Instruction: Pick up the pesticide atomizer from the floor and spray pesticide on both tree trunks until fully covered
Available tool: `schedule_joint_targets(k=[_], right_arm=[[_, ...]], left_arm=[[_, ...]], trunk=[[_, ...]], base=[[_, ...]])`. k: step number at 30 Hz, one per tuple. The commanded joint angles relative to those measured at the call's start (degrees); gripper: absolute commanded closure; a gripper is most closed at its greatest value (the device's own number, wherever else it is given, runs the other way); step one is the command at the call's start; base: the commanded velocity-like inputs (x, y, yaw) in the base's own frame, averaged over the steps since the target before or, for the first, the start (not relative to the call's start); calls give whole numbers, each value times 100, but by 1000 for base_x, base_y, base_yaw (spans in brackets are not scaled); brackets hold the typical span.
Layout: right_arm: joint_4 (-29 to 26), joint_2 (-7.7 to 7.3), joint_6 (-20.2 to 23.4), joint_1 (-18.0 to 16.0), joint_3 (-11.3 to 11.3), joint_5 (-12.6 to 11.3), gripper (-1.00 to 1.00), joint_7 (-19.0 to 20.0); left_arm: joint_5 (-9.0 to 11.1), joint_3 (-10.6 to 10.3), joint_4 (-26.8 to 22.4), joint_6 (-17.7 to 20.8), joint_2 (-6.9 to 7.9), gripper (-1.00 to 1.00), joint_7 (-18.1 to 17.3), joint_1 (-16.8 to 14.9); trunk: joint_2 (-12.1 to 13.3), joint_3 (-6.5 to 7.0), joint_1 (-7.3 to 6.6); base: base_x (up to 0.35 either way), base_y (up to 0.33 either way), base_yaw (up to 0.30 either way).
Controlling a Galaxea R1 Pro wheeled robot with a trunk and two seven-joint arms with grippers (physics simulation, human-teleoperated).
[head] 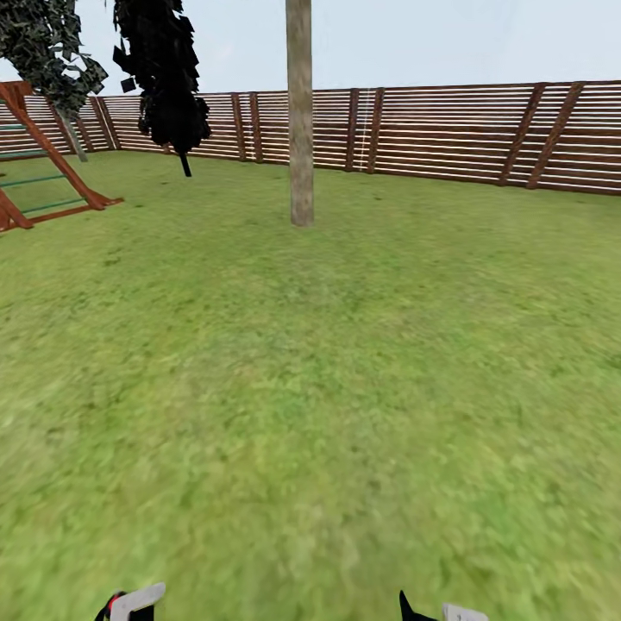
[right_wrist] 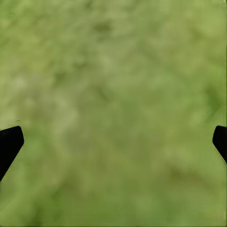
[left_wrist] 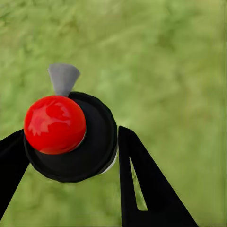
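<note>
Head view: both arms low, just bits at the bottom edge. Green lawn point(head: 345, 388) w/ a pale grey-brown smooth tree trunk point(head: 300, 112) ahead, brown slatted wooden fence point(head: 466, 129) behind.

Left wrist view: left gripper point(left_wrist: 71, 151) clamped on black-bodied pesticide atomizer w/ red round cap point(left_wrist: 55, 124) & grey nozzle, above grass.

Right wrist view: right gripper point(right_wrist: 113, 142) spread wide, holding nothing, over grass.

The pesticide atomizer point(left_wrist: 71, 137) sits between the left gripper's point(left_wrist: 71, 156) black fingers, seen from above: a round black cap, a glossy red ball on top, a grey nozzle pointing away over grass; one tree trunk point(head: 299, 112), pale grey-brown, thick and bare, stands upright on the lawn point(head: 345, 388) before the slatted fence point(head: 448, 129).
</note>
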Motion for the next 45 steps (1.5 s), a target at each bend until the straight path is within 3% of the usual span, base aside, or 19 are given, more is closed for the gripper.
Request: schedule_joint_targets(k=[1,45], right_arm=[[0,2,0,0,0,-1,-100,0],[0,4,0,0,0,1,-100,0]], left_arm=[[-1,1,0,-1,0,100,-1,0],[-1,-2,-7,-5,-23,100,-8,0]], trunk=[[0,0,0],[0,0,0]], base=[[339,0,0],[339,0,0]])
